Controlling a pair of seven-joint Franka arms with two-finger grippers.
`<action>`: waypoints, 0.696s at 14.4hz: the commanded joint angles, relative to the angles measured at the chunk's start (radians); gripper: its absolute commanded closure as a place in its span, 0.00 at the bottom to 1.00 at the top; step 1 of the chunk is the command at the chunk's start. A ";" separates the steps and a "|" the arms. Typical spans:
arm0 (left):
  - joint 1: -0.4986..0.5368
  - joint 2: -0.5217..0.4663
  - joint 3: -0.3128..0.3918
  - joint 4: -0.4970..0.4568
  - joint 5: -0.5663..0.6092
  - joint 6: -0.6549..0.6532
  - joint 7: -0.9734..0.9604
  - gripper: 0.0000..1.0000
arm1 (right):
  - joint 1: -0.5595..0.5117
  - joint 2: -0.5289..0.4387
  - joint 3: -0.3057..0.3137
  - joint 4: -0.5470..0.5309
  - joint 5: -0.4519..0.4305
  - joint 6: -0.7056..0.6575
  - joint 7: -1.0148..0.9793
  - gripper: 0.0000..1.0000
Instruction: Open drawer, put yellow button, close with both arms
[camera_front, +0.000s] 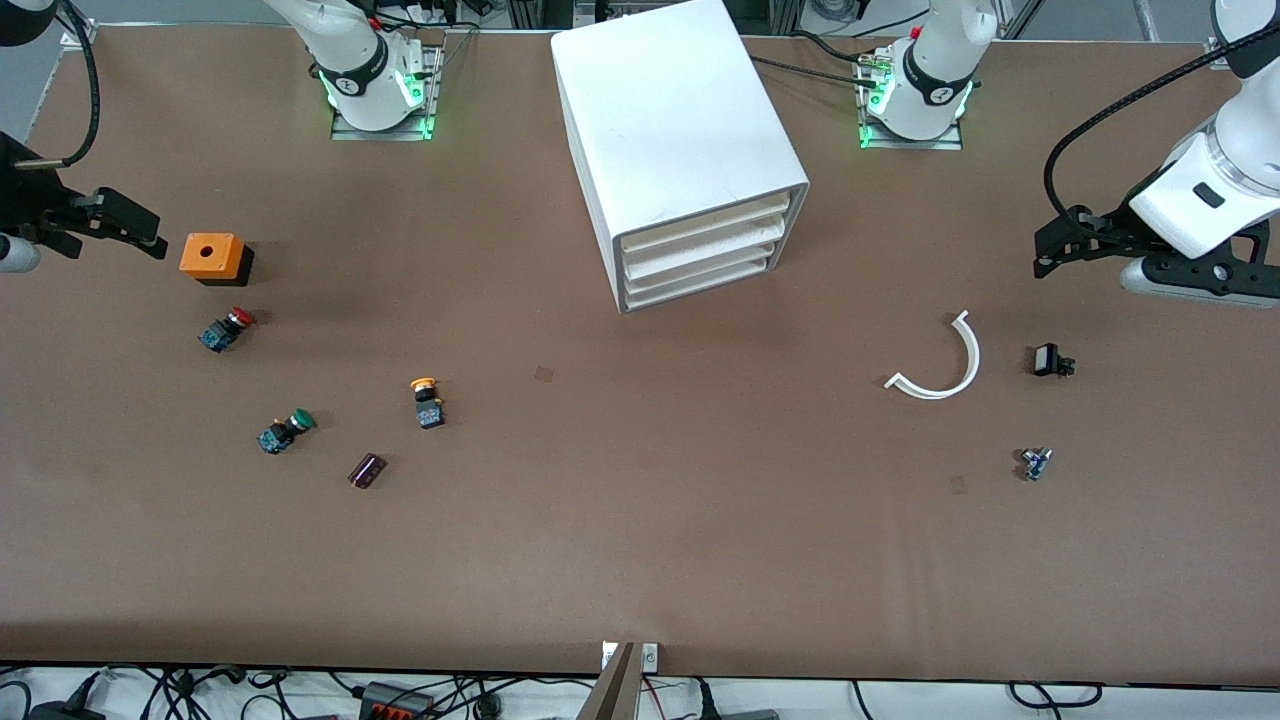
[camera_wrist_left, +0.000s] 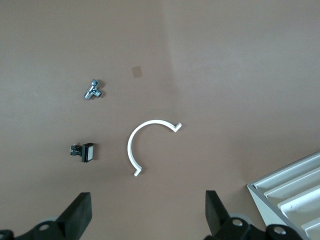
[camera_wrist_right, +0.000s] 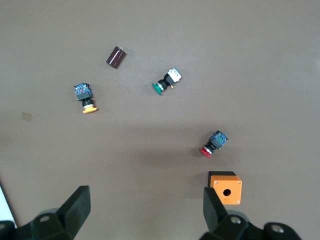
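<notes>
the yellow button (camera_front: 426, 400) (camera_wrist_right: 83, 98) lies on the counter (camera_front: 640, 520), alone, at about four o'clock from the right end effector (camera_front: 150, 235) (camera_wrist_right: 145, 210), which hovers spread wide and empty. the left end effector (camera_front: 1050, 250) (camera_wrist_left: 147, 215) hovers spread, empty, well apart from it.

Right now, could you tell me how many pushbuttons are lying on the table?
3, all toward the right arm's end: the red button beside the orange box, the green button nearer the front camera, and the yellow button nearest the drawer unit. None looks hidden.
</notes>
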 joint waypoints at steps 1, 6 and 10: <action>0.004 -0.023 0.003 -0.023 -0.009 0.010 0.021 0.00 | -0.005 -0.017 0.006 -0.018 -0.011 -0.002 -0.003 0.00; 0.004 -0.023 0.003 -0.023 -0.009 0.010 0.021 0.00 | -0.003 -0.013 0.006 -0.018 -0.008 -0.002 -0.003 0.00; 0.004 -0.023 0.003 -0.023 -0.009 0.010 0.021 0.00 | -0.003 -0.008 0.006 -0.018 -0.008 -0.002 -0.014 0.00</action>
